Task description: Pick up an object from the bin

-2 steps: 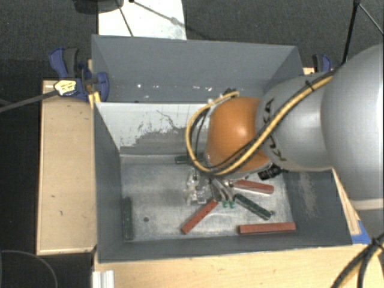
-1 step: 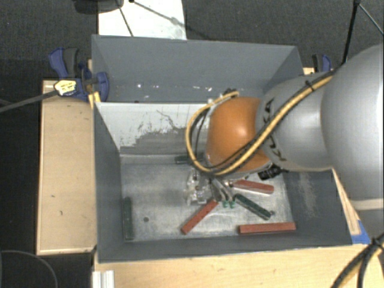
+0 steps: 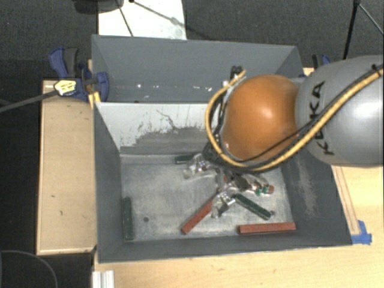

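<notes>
My gripper [image 3: 209,185] is low over the middle of the bin floor, under the orange dome, and stands open. One metal fingertip [image 3: 193,168] shows at the upper left and the other [image 3: 223,201] at the lower right. A red-brown stick [image 3: 197,217] lies slanted, and its upper end touches the lower fingertip. A dark green bar [image 3: 255,206] lies just right of that fingertip. Beside it is a small thing with red and green parts [image 3: 263,189]. I see nothing between the fingers.
A second red-brown bar [image 3: 267,227] lies flat near the front wall at the right. A dark bar [image 3: 126,218] lies along the left wall. A small dark piece [image 3: 182,158] sits near the back wall. The arm covers the bin's right back part.
</notes>
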Controlling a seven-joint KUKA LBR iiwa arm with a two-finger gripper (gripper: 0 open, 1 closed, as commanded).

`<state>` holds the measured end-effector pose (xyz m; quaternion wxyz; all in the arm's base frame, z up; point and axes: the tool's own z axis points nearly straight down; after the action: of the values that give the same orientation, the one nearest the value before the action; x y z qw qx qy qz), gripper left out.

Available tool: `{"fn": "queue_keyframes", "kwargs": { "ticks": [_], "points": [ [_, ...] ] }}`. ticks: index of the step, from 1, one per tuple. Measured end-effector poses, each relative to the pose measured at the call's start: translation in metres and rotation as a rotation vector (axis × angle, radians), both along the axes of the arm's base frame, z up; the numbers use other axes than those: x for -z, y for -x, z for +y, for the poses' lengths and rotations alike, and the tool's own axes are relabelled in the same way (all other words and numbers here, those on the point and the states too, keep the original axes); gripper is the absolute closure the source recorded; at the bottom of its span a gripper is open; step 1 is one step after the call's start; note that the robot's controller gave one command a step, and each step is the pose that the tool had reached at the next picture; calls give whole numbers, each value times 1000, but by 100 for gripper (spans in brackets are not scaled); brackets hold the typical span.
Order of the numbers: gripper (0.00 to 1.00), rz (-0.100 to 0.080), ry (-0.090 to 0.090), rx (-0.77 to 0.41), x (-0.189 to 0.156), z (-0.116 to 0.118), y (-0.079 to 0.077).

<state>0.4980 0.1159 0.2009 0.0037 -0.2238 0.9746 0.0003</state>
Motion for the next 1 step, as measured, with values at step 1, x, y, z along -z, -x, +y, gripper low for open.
{"fn": "queue_keyframes", "kwargs": {
  "ticks": [1],
  "points": [
    [0,4,0,2,2,0,0]
  ]
}}
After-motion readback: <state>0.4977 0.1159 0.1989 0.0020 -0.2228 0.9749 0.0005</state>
